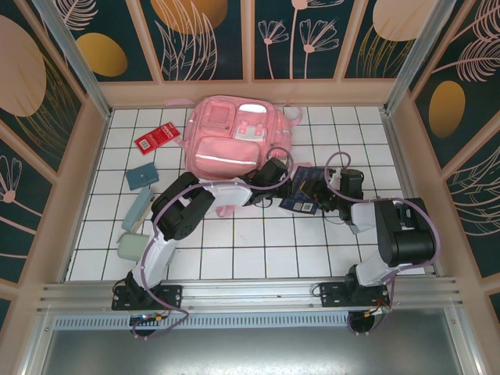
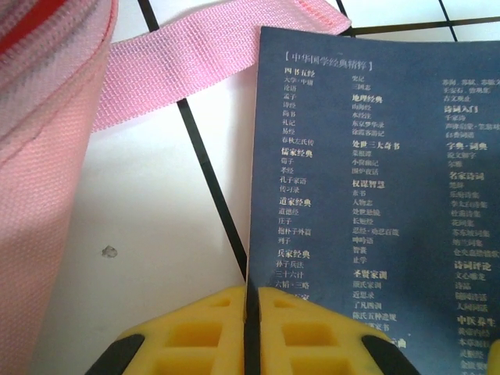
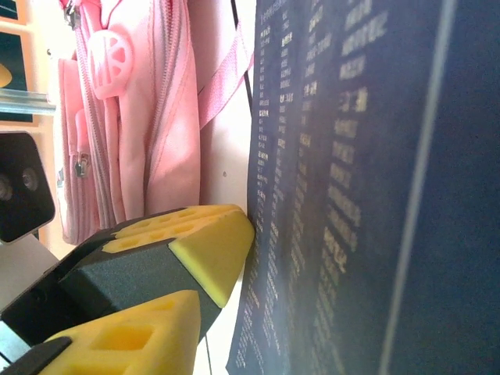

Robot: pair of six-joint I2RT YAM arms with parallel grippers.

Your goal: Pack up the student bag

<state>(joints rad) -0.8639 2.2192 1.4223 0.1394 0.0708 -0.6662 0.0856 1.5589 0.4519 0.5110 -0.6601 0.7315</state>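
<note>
The pink student bag (image 1: 230,141) lies flat at the back middle of the tiled table, pockets up. Just right of it lies a dark blue book (image 1: 308,187) printed with white Chinese text. My left gripper (image 1: 283,178) reaches across from the left and is shut on the book's left edge (image 2: 251,301). The bag's side (image 2: 47,156) and a pink strap (image 2: 180,70) lie just beyond. My right gripper (image 1: 326,187) faces the book from the right. One of its yellow fingers (image 3: 133,336) stands clear of the book (image 3: 351,195); the other is at its edge.
Left of the bag are a red packet (image 1: 157,138), a teal box (image 1: 141,176), a pale teal case (image 1: 137,209) and a pale green block (image 1: 131,247). Wooden walls close in the table on three sides.
</note>
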